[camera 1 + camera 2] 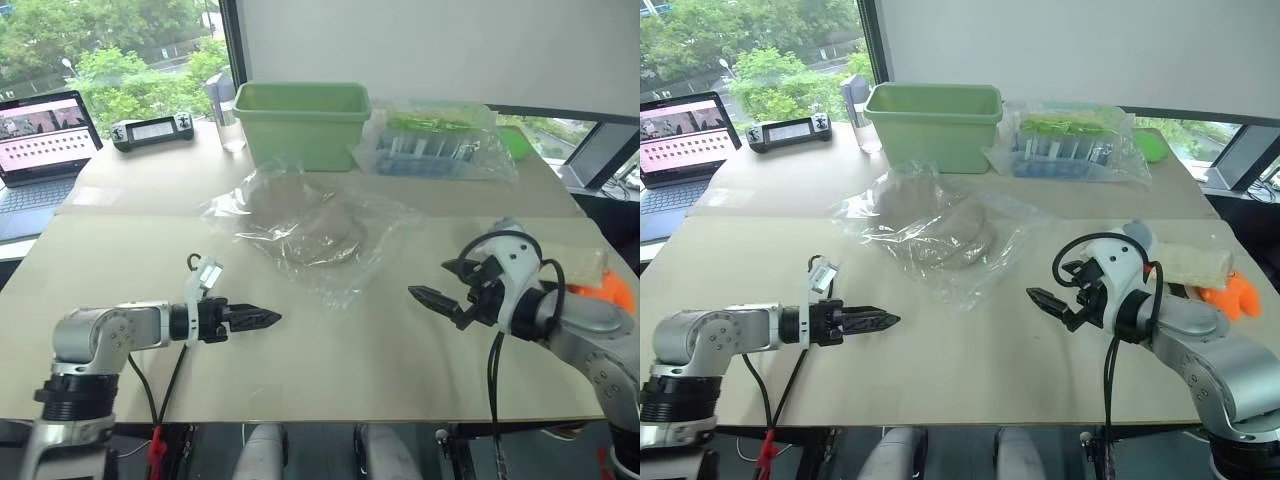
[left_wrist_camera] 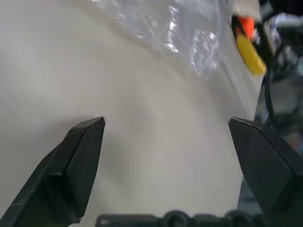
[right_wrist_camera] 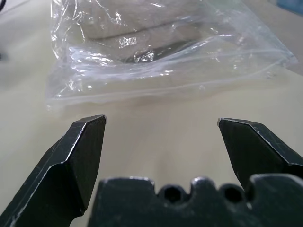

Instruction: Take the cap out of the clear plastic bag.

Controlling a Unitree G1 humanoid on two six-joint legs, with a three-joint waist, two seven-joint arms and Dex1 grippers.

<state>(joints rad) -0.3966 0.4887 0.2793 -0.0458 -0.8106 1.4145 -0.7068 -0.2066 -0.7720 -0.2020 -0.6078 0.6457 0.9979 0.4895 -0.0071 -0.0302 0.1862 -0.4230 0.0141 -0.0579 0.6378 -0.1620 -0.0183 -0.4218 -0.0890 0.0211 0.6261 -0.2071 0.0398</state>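
I have both claws hanging over the near part of the tabletop [image 1: 330,380], each with its fingers spread wide and nothing between them. The left claw [image 1: 262,319] points right, the right claw [image 1: 432,297] points left, and the bag [image 1: 310,232] lies beyond the gap between them, touching neither. The cap [image 1: 300,222] is still inside, a flat tan shape showing through the wrinkled film, near the middle of the tabletop and just in front of the green tub [image 1: 303,122].

My main worry is the film. It is glossy and loose, so if I pinch only a fold, the whole bag may drag across the tabletop with the cap riding along. I can't tell from here which edge is the mouth; the right wrist view shows a near edge that looks flat, maybe sealed, and going in there would only bunch the plastic.

If one claw closes through the film onto the cap, cap and bag come up together. One claw probably has to pin the bag while the other reaches inside.

A second clear bag [image 1: 435,143] sits far right, near enough to get snagged if things slide.
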